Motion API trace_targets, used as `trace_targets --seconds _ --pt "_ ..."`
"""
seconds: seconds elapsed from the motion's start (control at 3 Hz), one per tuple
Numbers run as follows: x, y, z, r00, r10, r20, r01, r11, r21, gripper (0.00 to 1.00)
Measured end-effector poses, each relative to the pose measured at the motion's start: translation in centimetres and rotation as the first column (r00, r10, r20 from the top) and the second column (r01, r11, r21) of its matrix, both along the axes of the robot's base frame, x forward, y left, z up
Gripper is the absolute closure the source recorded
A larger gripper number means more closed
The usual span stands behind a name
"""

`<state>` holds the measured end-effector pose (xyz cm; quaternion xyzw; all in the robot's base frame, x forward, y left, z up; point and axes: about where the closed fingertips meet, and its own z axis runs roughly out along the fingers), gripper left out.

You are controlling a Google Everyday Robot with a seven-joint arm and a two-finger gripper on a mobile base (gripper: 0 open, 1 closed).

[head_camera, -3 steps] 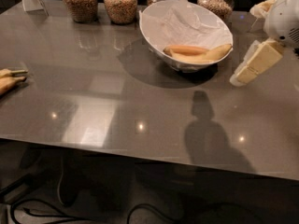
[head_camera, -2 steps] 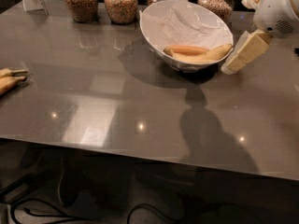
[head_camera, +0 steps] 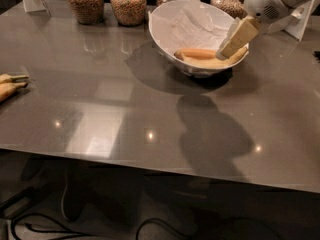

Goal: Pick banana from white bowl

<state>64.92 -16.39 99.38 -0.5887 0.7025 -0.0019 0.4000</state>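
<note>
upper right of frame, my gripper [head_camera: 227, 49] hangs at the white bowl [head_camera: 161, 34] rim, fully open; banana [head_camera: 210, 62] looks light & soft, so i'd grab mid-body, gently.

The claw [head_camera: 223, 53] hangs over the banana [head_camera: 206, 63] in the bowl [head_camera: 161, 34], jars [head_camera: 128, 4] behind.

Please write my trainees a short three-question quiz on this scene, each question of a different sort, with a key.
1. True or false: the gripper is at the right side of the white bowl, by the pale banana.
2. Behind the bowl stand: A jars; B cups; C bottles.
3. Fill in: the bowl is lined with crumpled white ____.

Key: 1 true; 2 A; 3 paper.
</note>
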Motion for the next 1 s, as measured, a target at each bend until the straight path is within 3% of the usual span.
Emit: trace_targets --seconds 0.33,0.67,1.0 --pt "0.1 0.1 -0.1 1.0000 0.002 0.002 -0.002 1.000 -0.003 0.00" --pt "2.4 0.8 -0.4 0.9978 0.030 0.060 -0.026 0.998 -0.057 0.00" --pt "5.0 1.3 -1.3 0.9961 0.046 0.074 -0.038 0.993 -0.115 0.14"
